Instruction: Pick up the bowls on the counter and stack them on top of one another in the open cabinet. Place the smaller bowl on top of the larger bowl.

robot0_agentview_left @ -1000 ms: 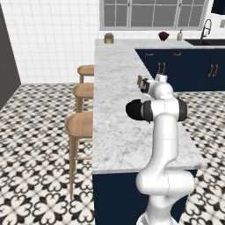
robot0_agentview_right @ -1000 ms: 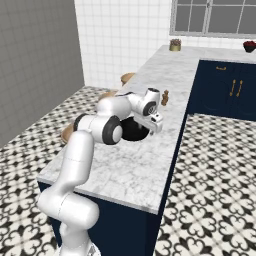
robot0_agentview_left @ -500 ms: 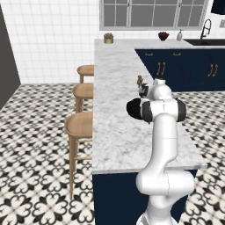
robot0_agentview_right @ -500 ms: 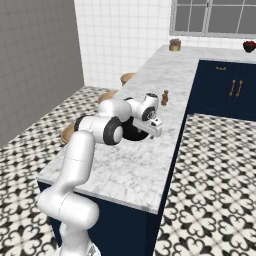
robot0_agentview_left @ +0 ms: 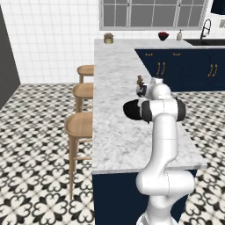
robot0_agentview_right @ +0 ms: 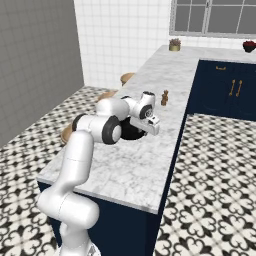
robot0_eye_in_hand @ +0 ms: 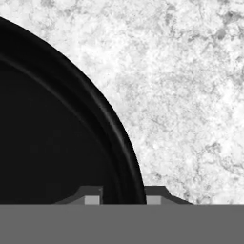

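Hand view: the fingers (robot0_eye_in_hand: 119,198) straddle the rim of a black bowl (robot0_eye_in_hand: 52,133), one tip inside the rim and one outside, closed on it. The bowl sits on the marble bench (robot0_eye_in_hand: 190,86), which stretches away beyond the outer tip. In the right base view the bowl (robot0_agentview_right: 131,132) lies directly under the lowered hand, and a small brown pepper mill (robot0_agentview_right: 164,97) stands well beyond the fingers.

From my station I can read no text, label, brand, number or sign anywhere, neither on the black bowl (robot0_eye_in_hand: 52,143), nor on the marble bench (robot0_agentview_left: 115,88), nor on the navy cabinets (robot0_agentview_right: 225,92) at two o'clock.
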You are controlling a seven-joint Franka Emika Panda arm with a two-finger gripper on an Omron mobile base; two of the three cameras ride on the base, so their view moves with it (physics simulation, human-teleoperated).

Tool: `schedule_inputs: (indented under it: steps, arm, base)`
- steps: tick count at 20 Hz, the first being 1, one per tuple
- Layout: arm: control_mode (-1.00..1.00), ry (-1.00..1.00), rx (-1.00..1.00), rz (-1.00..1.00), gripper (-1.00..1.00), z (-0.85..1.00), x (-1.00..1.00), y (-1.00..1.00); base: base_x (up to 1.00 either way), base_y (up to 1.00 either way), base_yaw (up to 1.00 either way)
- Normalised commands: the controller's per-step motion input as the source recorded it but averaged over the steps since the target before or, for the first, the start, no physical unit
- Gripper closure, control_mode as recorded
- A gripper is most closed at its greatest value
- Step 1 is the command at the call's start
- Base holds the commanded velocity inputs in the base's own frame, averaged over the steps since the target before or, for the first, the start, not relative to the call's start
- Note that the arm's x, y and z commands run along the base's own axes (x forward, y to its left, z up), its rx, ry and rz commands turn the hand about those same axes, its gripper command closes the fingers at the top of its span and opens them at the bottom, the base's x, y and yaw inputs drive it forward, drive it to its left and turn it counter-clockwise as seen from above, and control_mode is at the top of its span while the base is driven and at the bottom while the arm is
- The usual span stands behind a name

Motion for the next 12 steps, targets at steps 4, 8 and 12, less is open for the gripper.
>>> schedule_inputs:
  steps: [4, 8, 12]
  arm:
    - [-1.0, -0.06, 0.0, 0.0, 1.0, 0.1, -0.2, 0.05]
    - [-1.0, -0.14, 0.0, -0.04, 1.0, 0.23, -0.41, 0.0]
    - [-1.0, -0.12, 0.02, -0.06, 1.0, 0.59, -0.67, 0.0]
  base:
    - [0.0, 0.0, 0.0]
    - [0.0, 0.0, 0.0]
    - [0.0, 0.0, 0.0]
